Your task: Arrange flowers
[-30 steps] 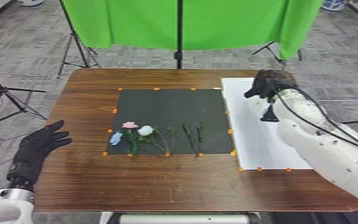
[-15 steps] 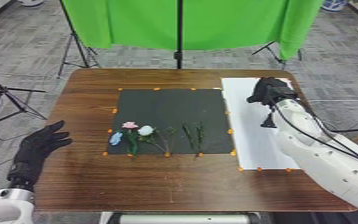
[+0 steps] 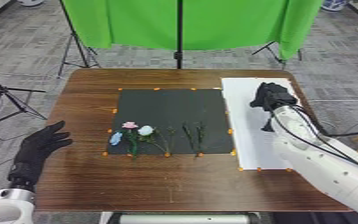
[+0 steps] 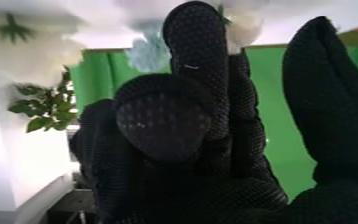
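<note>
In the right wrist view, a whitish flower [image 4: 35, 52] is blurred — and cut off by the edge.

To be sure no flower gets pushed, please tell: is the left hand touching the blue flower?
Apart. The head view shows the brown table between the left hand and the blue flower.

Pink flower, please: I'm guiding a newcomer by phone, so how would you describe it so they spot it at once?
On the brown wooden table lies a black mat. Near the mat's left edge, in its half nearer the robot, is the pink flower. It is the only pink bloom, and it sits farther from the robot than the white flower and the blue flower.
</note>
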